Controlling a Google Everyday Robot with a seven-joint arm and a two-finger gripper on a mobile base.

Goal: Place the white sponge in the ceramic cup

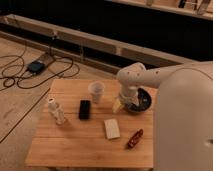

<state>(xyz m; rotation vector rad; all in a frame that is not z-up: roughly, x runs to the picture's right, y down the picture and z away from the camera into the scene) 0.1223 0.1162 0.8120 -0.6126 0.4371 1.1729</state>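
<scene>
You have a wooden table (pixel 70 145) standing on a pale floor (pixel 15 117). Near the table's left edge stands 1 small white bottle (pixel 56 111), and just to its right lies 1 black flat slab (pixel 85 109), apart from the bottle. A dark round bowl (pixel 143 102) sits at the far right side of the table, with the gripper (pixel 123 102) at its left rim. Toward the front right you see 1 red oblong item (pixel 135 138) lying at a slant. Off the table, at upper left, cables (pixel 15 75) loop across the floor around a small dark box (pixel 36 66).

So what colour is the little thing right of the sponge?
The little thing is red, camera view. The gripper hangs beside the bowl.
</scene>
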